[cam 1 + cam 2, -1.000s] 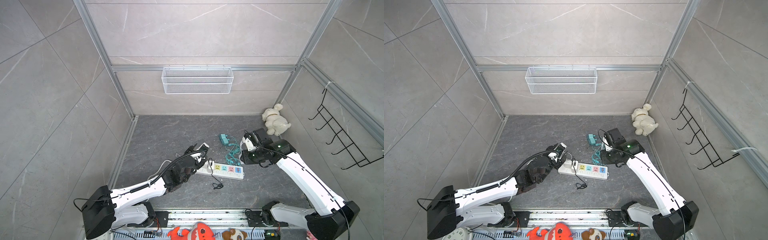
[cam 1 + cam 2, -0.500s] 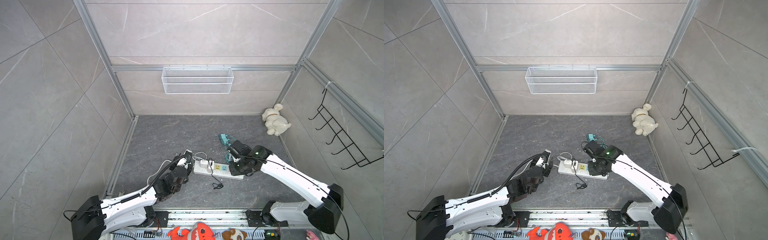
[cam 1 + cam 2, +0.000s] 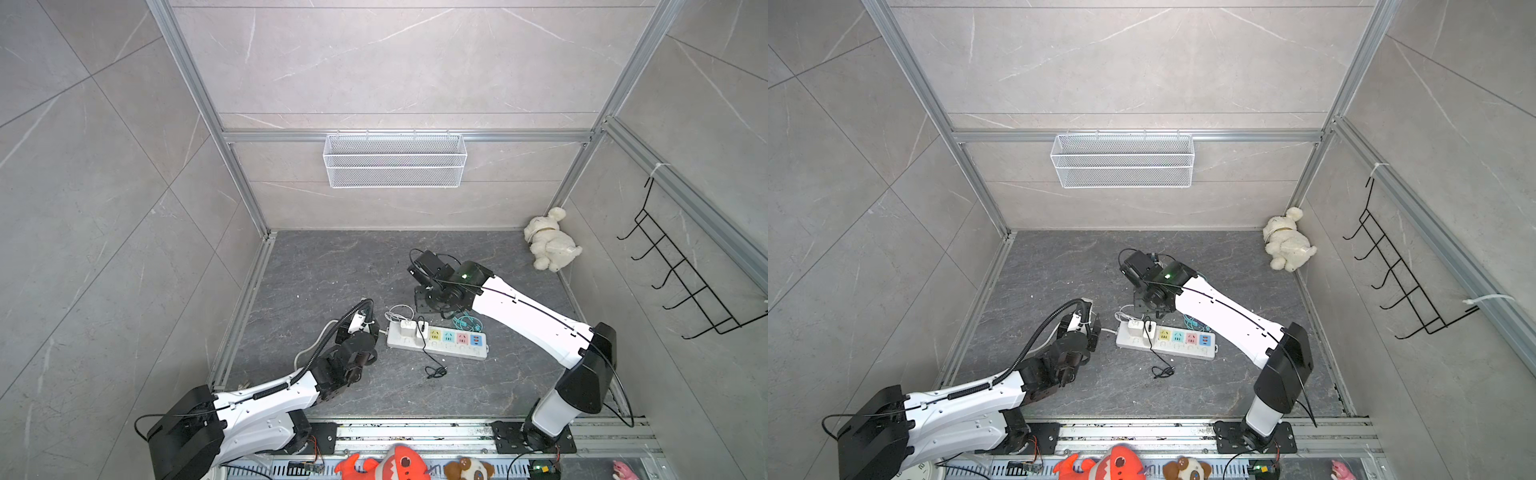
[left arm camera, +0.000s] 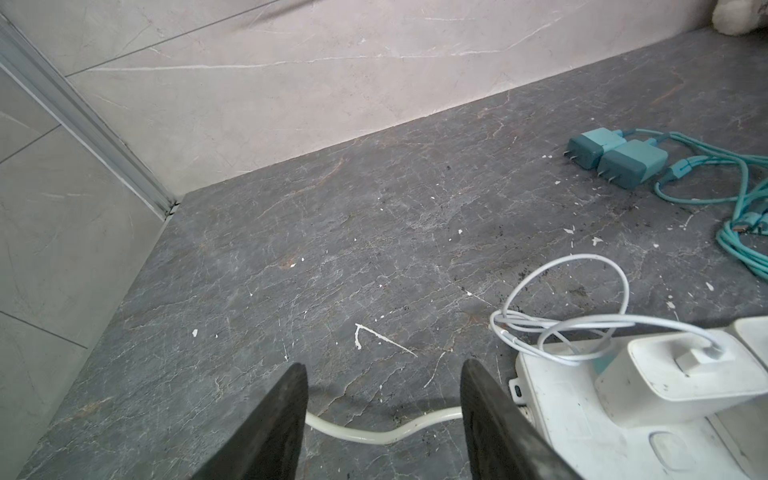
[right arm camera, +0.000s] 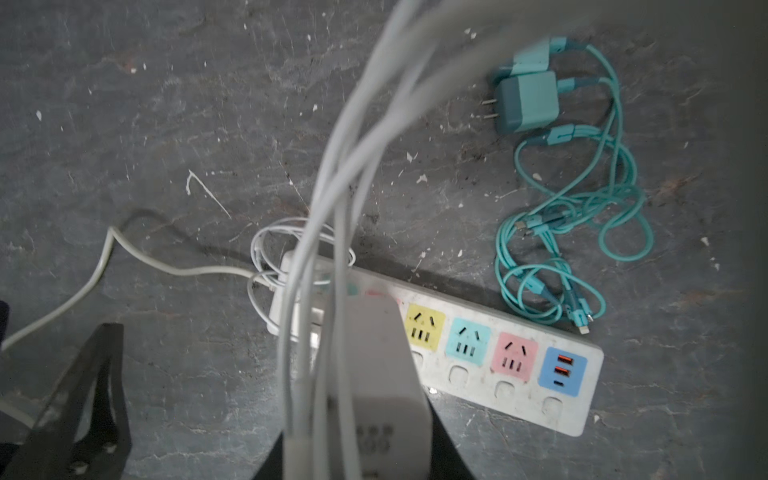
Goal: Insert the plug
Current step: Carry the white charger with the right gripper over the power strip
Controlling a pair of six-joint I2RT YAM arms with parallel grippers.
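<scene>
Flat on the floor [image 3: 332,270], power strip [image 3: 436,343]; yellow, teal and pink sockets [image 5: 467,343] free. My left gripper [image 4: 382,374], at its 9 o'clock: jaws parted halfway, holding nothing, over the strip's cord [image 4: 374,434]. My right gripper [image 3: 427,306], at 12 o'clock, clamped on white plug [image 5: 374,365] above the strip: insertion not done. Grey print on plug unreadable; no brand seen

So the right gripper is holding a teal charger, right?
Not quite. The right gripper is holding a white charger, as the right wrist view shows. The teal chargers lie loose on the floor.
</scene>
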